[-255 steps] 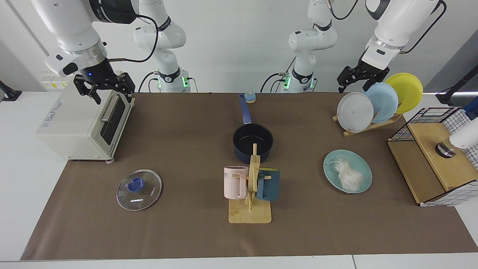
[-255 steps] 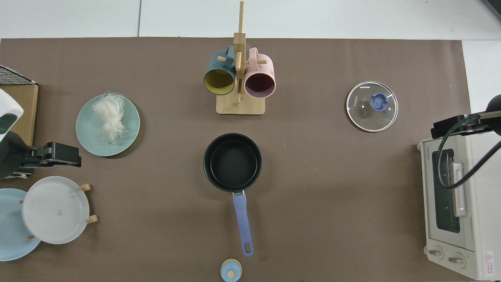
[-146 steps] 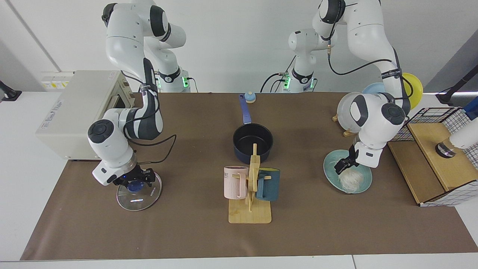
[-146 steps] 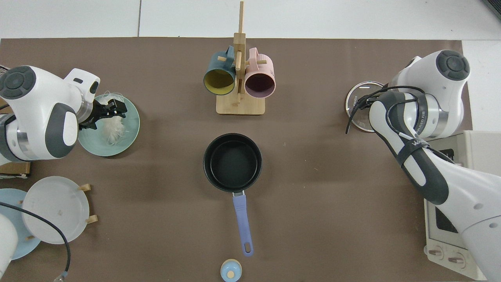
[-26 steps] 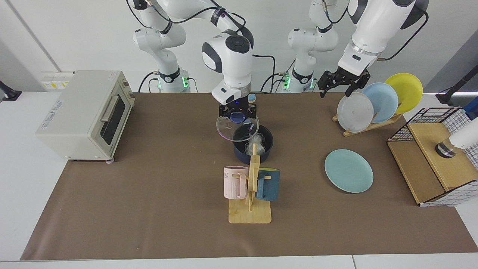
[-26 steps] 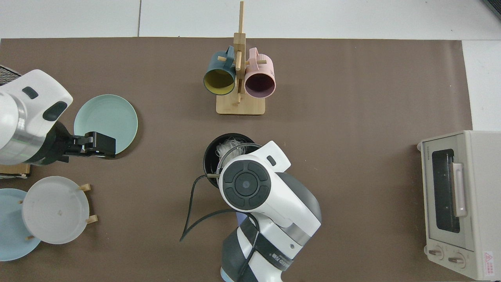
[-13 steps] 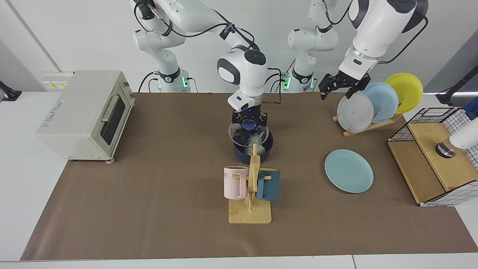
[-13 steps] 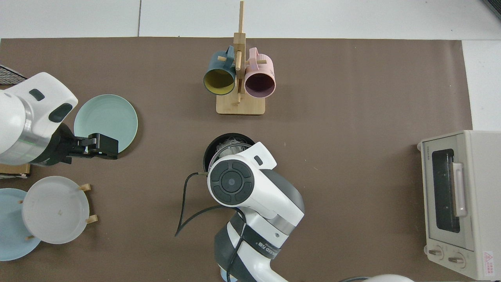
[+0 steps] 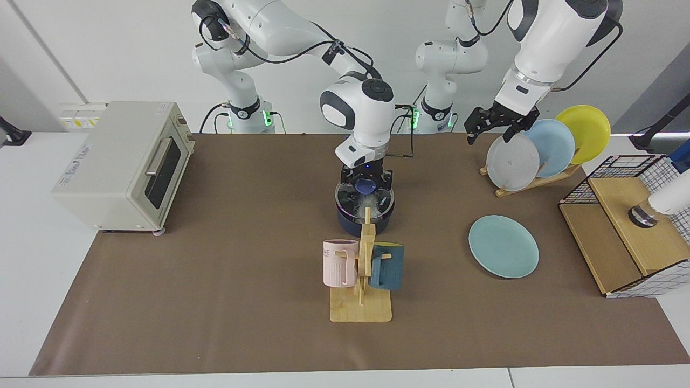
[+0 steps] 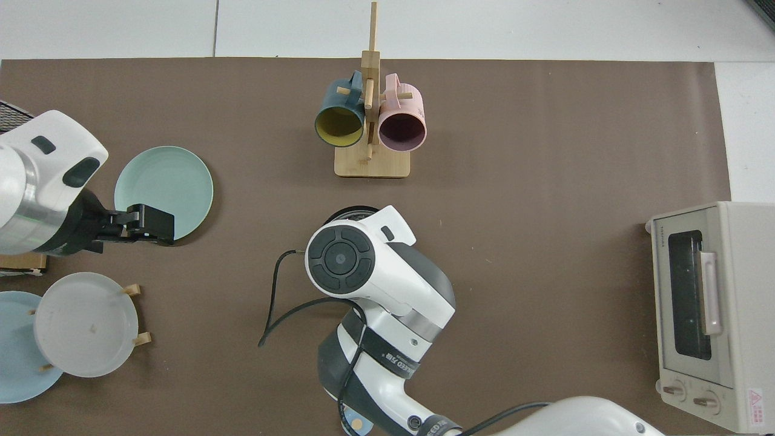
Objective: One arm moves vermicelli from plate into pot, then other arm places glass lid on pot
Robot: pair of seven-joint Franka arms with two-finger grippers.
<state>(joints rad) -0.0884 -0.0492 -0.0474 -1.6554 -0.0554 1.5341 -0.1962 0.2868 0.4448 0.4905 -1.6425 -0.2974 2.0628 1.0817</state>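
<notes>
**Lid seated on pot, right end effector on knob**

Nearest the facing camera: wooden mug rack [image 9: 360,285] on the brown mat [image 9: 215,302] covering the worktop, with a pink mug [image 9: 339,263] and a dark teal mug [image 9: 387,266] hung on either side of its post.

Level with the rack, toward the left arm's side: the teal-green plate [image 9: 503,247], lying flat and bare.

Just behind the rack: the navy pot [image 9: 365,218]. The glass lid [image 9: 364,198] lies level across the pot's rim. The vermicelli [image 9: 368,202] shows as a pale tangle through the glass, inside the pot. The rack post hides part of the pot's front.

Right end effector [image 9: 366,182] points straight down over the lid, fingers pinching the blue knob [image 9: 366,186]; a blue wrist light shows just above. In the top view this arm's wrist covers nearly the whole pot [image 10: 348,212]; only a thin arc of its rim shows.

On the right arm's side, farther back: cream toaster oven [image 9: 121,164], door closed.

On the left arm's side, back edge: dish rack [image 9: 531,183] holding a grey-white plate [image 9: 512,161], a sky-blue plate [image 9: 554,144] and a yellow plate [image 9: 587,129] on edge. Left end effector [image 9: 488,123] hangs in the air beside the grey-white plate, fingers spread, holding nothing; this arm waits. Beside the plate: a wire basket with wooden shelves [image 9: 628,231].
</notes>
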